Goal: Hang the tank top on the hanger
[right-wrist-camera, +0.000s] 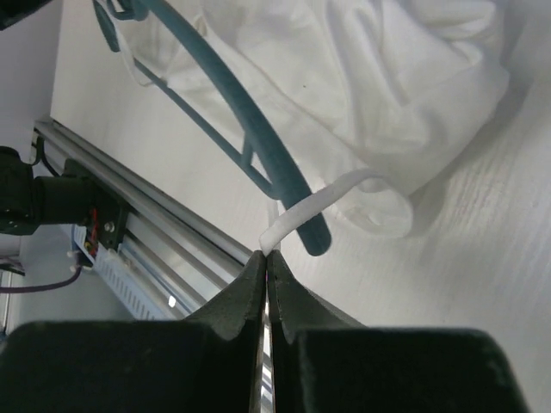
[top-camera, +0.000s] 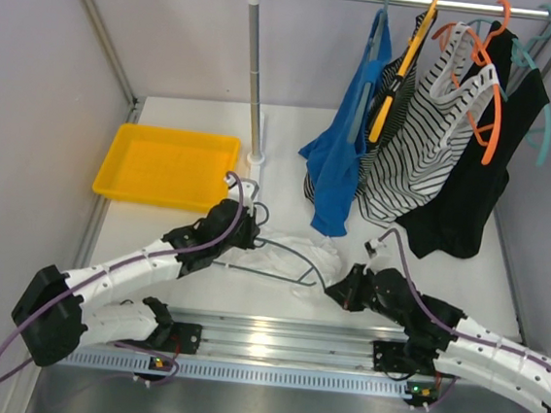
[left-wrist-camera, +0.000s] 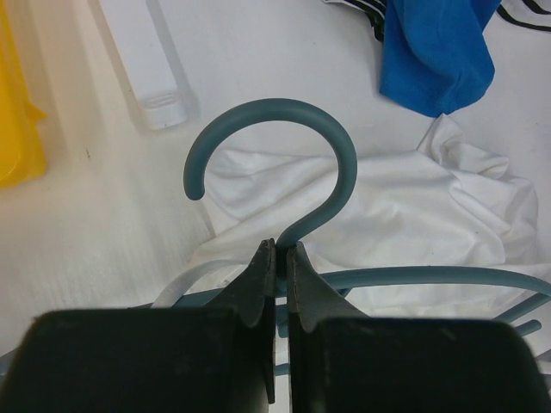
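Left gripper [left-wrist-camera: 281, 249]: I have its jaws pressed together on the neck of the slim grey-blue plastic hanger [left-wrist-camera: 344, 163], right below the round hook.
Hanger position: it lies low over the white table [top-camera: 463, 283], hook toward the left arm, and its thin curved arms reach right across the cloth.
Right gripper [right-wrist-camera: 265, 256]: jaws pinched tight, with the end of a narrow white strap [right-wrist-camera: 318, 200] caught between the tips.
Strap: from the pinch it runs up and crosses the end of one hanger arm in my right wrist view. I cannot tell whether it is looped round that arm.
Tank top [top-camera: 315, 254]: the small white sleeveless garment of thin fabric is a crumpled heap on the table between my two grippers, under and behind the hanger.
Blue top [top-camera: 338, 164]: it hangs from the rail at the back, and its hem comes down just beyond the white heap.
Yellow plastic tray [top-camera: 113, 167]: on the table at far left, well apart from the tank top.
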Controlling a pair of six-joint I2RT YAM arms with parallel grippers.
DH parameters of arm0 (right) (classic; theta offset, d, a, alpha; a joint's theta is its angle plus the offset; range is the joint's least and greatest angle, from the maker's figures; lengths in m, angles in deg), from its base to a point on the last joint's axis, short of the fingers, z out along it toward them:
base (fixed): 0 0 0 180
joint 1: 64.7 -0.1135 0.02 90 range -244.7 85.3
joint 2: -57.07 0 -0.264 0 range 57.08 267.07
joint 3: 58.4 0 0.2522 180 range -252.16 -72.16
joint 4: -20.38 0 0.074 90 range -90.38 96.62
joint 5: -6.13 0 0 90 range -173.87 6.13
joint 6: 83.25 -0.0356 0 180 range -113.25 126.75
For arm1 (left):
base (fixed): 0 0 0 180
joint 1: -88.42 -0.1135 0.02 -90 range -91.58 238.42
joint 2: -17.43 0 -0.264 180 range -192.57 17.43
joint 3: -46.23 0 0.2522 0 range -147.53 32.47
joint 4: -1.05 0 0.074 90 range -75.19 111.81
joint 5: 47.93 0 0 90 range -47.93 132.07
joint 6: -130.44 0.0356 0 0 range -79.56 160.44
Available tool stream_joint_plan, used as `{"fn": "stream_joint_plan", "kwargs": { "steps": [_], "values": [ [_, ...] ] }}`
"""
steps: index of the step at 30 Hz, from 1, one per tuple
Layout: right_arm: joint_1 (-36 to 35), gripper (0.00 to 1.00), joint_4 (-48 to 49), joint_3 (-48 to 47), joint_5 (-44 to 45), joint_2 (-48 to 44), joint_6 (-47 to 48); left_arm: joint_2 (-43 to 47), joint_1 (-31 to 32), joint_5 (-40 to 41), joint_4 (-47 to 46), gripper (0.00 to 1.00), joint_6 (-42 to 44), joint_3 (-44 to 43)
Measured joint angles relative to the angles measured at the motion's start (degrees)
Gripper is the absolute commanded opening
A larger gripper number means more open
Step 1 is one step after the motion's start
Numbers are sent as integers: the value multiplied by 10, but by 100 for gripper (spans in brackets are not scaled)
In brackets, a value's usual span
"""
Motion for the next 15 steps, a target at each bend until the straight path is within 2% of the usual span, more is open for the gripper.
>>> {"fn": "stream_joint_plan", "kwargs": {
  "steps": [5, 15],
  "values": [
    [0, 0, -5, -33, -9, 17, 13, -13, 13, 7, -14, 0, 1, -8],
    [0, 0, 4, -97, -7, 124, 25, -17, 54, 11, -29, 0, 11, -9]
  ]
}}
